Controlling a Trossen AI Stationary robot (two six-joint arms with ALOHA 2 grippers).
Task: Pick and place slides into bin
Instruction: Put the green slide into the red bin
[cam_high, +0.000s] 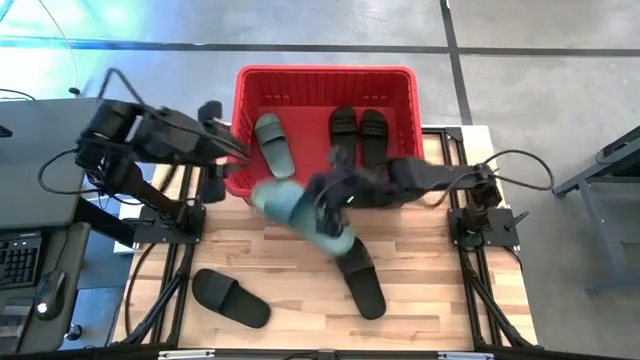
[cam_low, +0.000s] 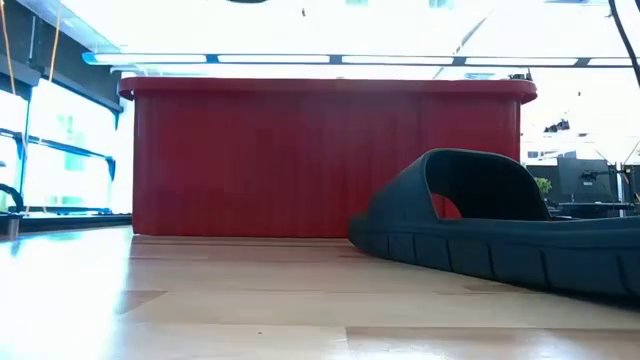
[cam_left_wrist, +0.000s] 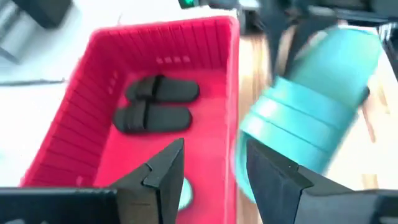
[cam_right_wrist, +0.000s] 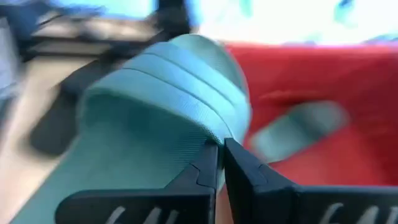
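The red bin (cam_high: 325, 75) stands at the table's far middle and holds one green slide (cam_high: 272, 143) and two black slides (cam_high: 343, 128) (cam_high: 373, 130). My right gripper (cam_high: 325, 198) is shut on a second green slide (cam_high: 298, 212) just in front of the bin's near wall. My left gripper (cam_left_wrist: 211, 171) is open and empty at the bin's near left corner (cam_high: 238, 160). Two more black slides (cam_high: 231, 297) (cam_high: 362, 282) lie sole-down on the table; the low view shows one of them (cam_low: 500, 230). My right gripper pinches the green slide's wide strap at its edge (cam_right_wrist: 208, 127) between its two fingers. The fingers come from the table's right side. The slide is lifted clear of the table, tilted, with its length running from back left to front right.
The bin's near wall (cam_low: 330, 160) rises high above the wooden table top (cam_high: 290, 270). The bin's middle shows bare red floor between the green slide and the black slides. The arm mounts and cables stand at both table sides.
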